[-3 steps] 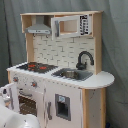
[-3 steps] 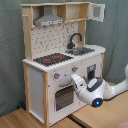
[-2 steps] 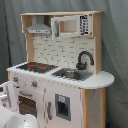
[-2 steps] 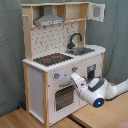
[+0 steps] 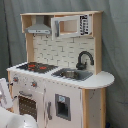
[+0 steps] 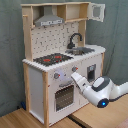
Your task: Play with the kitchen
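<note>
Kitchen (image 6: 62,60) is standing upright on the wooden bench (image 6: 30,120) in front of a grey curtain (image 5: 114,45), filling the middle of both exterior views.

Nearest in the second exterior view, the arm (image 6: 102,91) is reaching in from the second exterior view's right, its tip held clear of the front panel just above the oven door (image 6: 64,96), near the knobs (image 6: 56,76). The jaws are apart.

Likely step: working a knob or the oven handle. To do it well, approach square to the panel, make light contact and pull slowly so the light cabinet is not sliding or tipping.

Further back, the hob (image 6: 52,59), sink (image 6: 82,50) and black faucet (image 6: 75,39) are sitting untouched; the hood (image 6: 49,21) is hanging above.
</note>
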Robot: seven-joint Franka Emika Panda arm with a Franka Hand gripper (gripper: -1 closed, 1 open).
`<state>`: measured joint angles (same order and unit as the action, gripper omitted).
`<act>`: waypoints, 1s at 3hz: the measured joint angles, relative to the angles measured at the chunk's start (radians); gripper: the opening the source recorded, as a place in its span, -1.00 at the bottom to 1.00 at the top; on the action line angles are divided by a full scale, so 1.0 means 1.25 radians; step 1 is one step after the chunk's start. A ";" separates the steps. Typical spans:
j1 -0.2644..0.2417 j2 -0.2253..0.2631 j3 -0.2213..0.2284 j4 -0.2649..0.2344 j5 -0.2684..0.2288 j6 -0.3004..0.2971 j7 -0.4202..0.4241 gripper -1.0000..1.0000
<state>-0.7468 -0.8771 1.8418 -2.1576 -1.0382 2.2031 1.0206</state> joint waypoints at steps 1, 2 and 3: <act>0.033 -0.001 -0.018 0.000 -0.002 -0.012 -0.075 1.00; 0.060 -0.003 -0.038 0.001 -0.016 -0.014 -0.162 1.00; 0.063 -0.003 -0.052 0.005 -0.073 -0.004 -0.228 1.00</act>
<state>-0.6685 -0.8809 1.7770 -2.1514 -1.1293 2.1975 0.7360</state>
